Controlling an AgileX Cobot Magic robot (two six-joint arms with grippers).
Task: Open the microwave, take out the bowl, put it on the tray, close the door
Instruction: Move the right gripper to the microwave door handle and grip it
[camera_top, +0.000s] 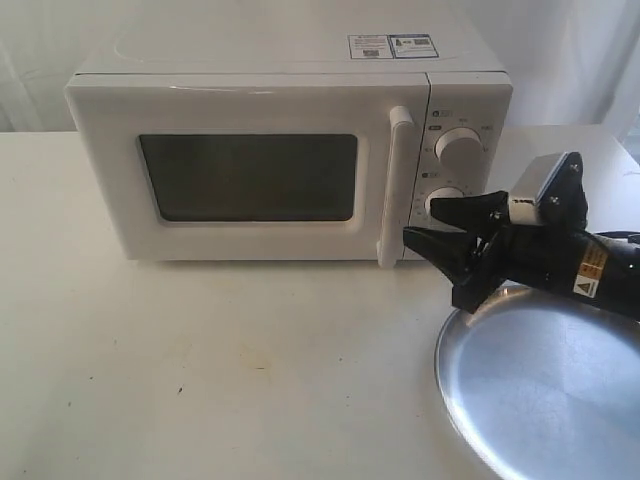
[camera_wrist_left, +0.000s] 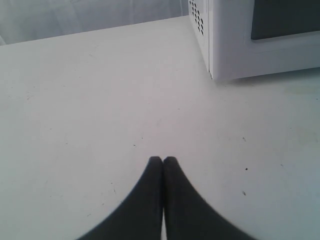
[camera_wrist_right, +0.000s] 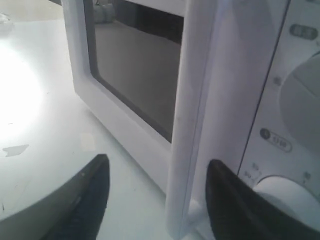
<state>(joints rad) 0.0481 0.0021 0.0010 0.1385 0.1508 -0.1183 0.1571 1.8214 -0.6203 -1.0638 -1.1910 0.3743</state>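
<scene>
Door (camera_top: 250, 178) shut, bowl unseen, so every step remains; my right jaws are spread just short of the handle (camera_top: 396, 190), left jaws pressed together.

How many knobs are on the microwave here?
2. Both sit on the microwave's panel, one above the other. The upper knob is in full view. The lower knob is partly covered by the right end effector. None look hidden.
</scene>
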